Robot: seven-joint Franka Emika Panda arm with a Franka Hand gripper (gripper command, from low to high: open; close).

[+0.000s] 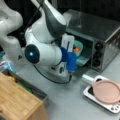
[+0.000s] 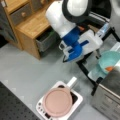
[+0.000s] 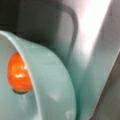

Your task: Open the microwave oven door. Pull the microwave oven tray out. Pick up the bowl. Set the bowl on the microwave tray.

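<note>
Bowl: the turquoise bowl (image 1: pixel 78 48) with its orange lump (image 3: pixel 19 72) sits at the mouth of the microwave oven (image 1: pixel 100 37), over the pulled-out tray; in a front view (image 2: pixel 110 62) it lies just in front of the silver oven body.
Tray: the microwave oven tray (image 1: pixel 83 61) shows as a thin pale-looking sheet under the bowl; whether the bowl rests on it or hangs just above, I cannot tell.
Door: the microwave oven door (image 2: pixel 86 70) is folded down, its dark frame running below the bowl.
Hand: the hand (image 1: pixel 71 48) is at the bowl's near rim, on a front view's left of it; the bowl fills only the lower left of the wrist view.
Hand state: cannot tell whether pinching the rim or spread.
Surroundings: pink plate (image 1: pixel 106 91) on a white cooktop (image 2: pixel 77 101) on the bench (image 1: pixel 70 100), well apart; wooden cabinet (image 2: pixel 27 22) beyond.
</note>
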